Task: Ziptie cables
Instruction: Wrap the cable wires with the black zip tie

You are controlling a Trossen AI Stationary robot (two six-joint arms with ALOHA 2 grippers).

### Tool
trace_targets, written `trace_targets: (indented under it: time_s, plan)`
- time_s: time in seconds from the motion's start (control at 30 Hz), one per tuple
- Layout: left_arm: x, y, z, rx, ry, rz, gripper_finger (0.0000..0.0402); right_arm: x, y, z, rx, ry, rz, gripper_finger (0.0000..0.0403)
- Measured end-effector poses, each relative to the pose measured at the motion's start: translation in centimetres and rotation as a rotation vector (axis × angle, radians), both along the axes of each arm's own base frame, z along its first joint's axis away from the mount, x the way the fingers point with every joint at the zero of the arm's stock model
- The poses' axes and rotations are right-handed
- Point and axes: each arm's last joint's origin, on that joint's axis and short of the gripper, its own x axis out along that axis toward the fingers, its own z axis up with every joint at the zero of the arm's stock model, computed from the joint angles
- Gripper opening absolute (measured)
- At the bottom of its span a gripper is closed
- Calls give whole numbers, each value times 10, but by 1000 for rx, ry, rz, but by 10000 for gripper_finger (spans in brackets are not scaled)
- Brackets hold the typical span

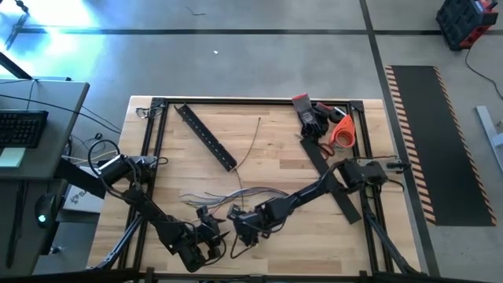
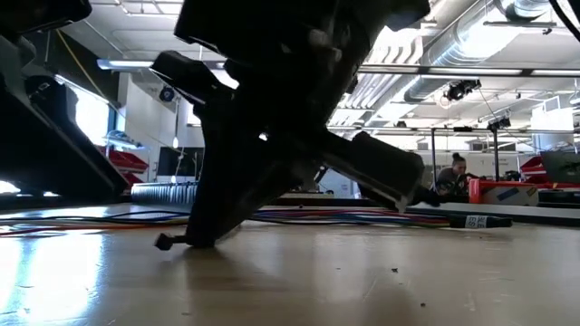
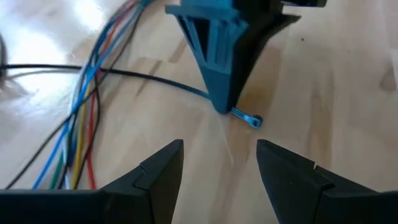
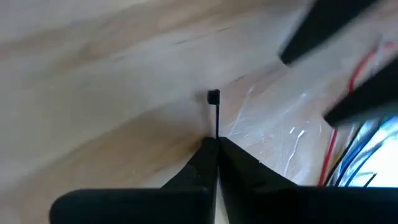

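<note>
The cables (image 1: 228,193) lie in a loose bundle on the wooden table. They show as thin blue, red, green and black wires in the left wrist view (image 3: 81,118) and at the right wrist view's edge (image 4: 348,155). My right gripper (image 4: 216,142) is just near of them (image 1: 240,225), slanting down, shut on a thin black zip tie (image 3: 247,118). My left gripper (image 3: 221,149) is open close beside it (image 1: 209,234), facing the right gripper's tips (image 3: 224,102) and touching nothing. My right gripper pinches the zip tie's strap just behind its small square head (image 4: 213,97) between its two fingertips. The head sticks out past the tips. The fingers slant down at the table (image 2: 195,235), with the head (image 2: 163,242) at the wood's surface. The strap (image 3: 155,79) trails back toward the cables.
A flat black perforated bar (image 1: 206,137) lies slantwise on the far left of the table, and a single thin wire (image 1: 252,141) beside it. Scissors with orange handles (image 1: 338,132), a red-black tool (image 1: 308,114) and a black strip (image 1: 334,181) sit at the far right. A black frame (image 1: 259,100) edges the table.
</note>
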Motion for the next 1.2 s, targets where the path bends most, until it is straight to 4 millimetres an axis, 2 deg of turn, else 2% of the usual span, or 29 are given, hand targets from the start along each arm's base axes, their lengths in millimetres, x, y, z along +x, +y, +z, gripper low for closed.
trace_targets:
  time_s: [0.2, 0.37, 0.57, 0.83, 1.07, 1.2]
  plan:
    - [-5, -5, 0, -22, -9, -3, 188, -30, -24, -5, 268, -234, -126, 0]
    - [-6, -5, 3, 53, -91, 27, 188, -59, -45, 1, 486, -490, -246, 0]
    - [13, 2, 1, 186, -153, 37, 188, -81, -61, 1, 733, -675, -322, 0]
    - [44, 20, -7, 360, -205, 118, 188, -87, -60, 3, 815, -702, -315, 0]
    - [60, 24, -4, 306, -183, 33, 187, -88, -56, 2, 815, -694, -307, 0]
    - [65, 28, -2, 313, -189, 36, 166, -88, -56, 2, 814, -692, -308, 0]
